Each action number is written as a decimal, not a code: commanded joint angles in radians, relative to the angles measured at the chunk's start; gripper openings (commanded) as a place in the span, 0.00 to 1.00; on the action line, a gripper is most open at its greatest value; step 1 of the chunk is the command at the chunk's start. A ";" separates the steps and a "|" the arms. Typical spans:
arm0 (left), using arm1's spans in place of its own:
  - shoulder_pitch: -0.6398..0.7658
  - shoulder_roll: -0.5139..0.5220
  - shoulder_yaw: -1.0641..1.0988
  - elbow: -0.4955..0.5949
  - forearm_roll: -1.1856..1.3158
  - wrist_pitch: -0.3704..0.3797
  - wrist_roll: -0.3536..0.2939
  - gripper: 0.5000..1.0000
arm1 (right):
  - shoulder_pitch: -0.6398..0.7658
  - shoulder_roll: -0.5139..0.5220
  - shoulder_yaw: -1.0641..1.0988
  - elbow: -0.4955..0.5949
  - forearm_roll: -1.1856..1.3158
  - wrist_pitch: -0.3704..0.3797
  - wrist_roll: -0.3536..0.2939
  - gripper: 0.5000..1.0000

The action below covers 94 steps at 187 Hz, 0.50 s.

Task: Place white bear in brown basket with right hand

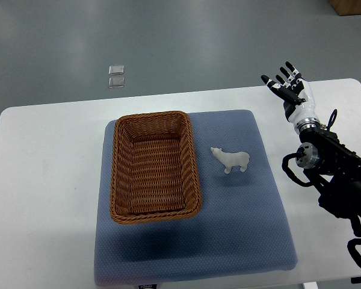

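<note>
Looking down from the top view, I saw a white table (42,180) carrying a blue-grey padded mat (240,241). On the mat's left half sat the brown wicker basket (121,174), rectangular, upright, with nothing inside it. The white bear (231,159), a small figurine, lay on its side on the mat just to the right of the basket, apart from its rim, its head turned toward the basket.

My right hand (289,90) was over the table's far right part, beyond the mat's right edge and well apart from the bear. Its black-tipped fingers (271,83) were spread and extended away from me, released, grasping nothing. The white wrist and black forearm (337,174), with looped cables beside it, ran back to the picture's right edge.

On the grey floor beyond the table's far edge I noted two small clear squares (116,76), one just behind the other. A brown box corner (352,6) showed at the upper right.
</note>
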State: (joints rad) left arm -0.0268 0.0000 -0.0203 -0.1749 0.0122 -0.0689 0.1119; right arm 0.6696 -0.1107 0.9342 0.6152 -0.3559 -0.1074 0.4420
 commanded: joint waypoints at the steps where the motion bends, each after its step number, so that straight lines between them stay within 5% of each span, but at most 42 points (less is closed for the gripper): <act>1: 0.001 0.000 0.000 0.000 0.000 0.000 0.000 1.00 | 0.001 -0.001 0.002 0.002 0.000 0.000 0.000 0.85; 94: -0.001 0.000 0.000 0.000 0.000 0.000 0.000 1.00 | 0.002 -0.046 -0.015 0.031 0.000 0.002 -0.008 0.85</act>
State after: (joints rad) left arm -0.0276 0.0000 -0.0201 -0.1749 0.0123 -0.0692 0.1119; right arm 0.6702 -0.1476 0.9245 0.6379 -0.3544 -0.1059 0.4355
